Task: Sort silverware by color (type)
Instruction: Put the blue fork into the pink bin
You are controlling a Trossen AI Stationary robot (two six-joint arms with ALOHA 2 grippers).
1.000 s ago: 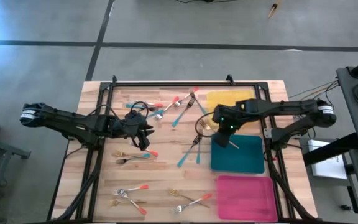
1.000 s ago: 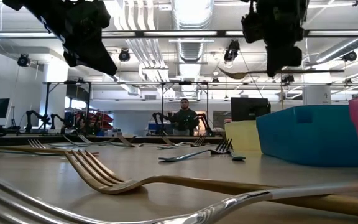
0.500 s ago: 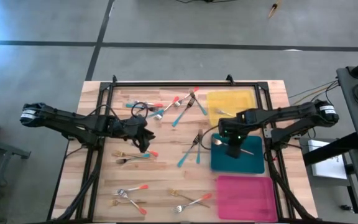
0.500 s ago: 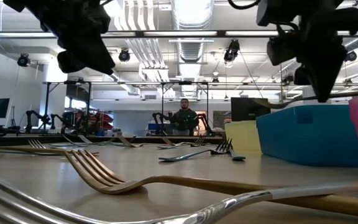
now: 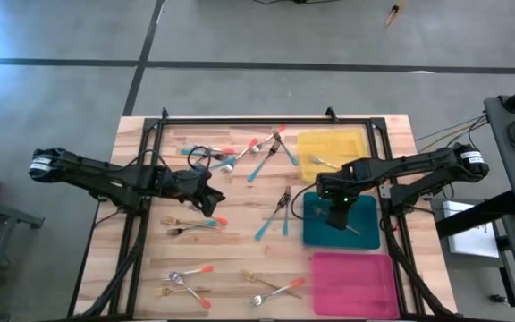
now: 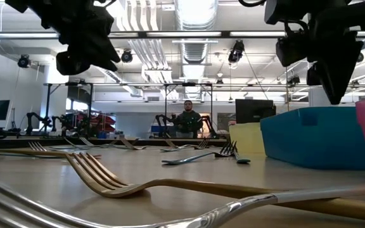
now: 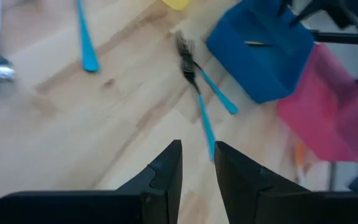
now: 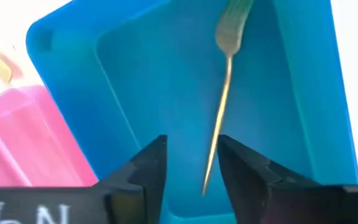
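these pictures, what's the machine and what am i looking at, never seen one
Two robot arms sort forks on a wooden table. One camera looks down from above, one sits at table height, and one rides on each wrist. The right pincer is open over the teal tray, where a gold fork lies loose. The left pincer hangs over the table holding nothing. More forks lie scattered, beside a yellow tray and a pink tray.

Both arms are dark, slender and multi-jointed, each with a pale band near its outer base joint. The left gripper [image 7: 197,163] and the right gripper [image 8: 191,163] each end in two black, wedge-shaped fingers. White handwritten characters mark the right gripper's body.
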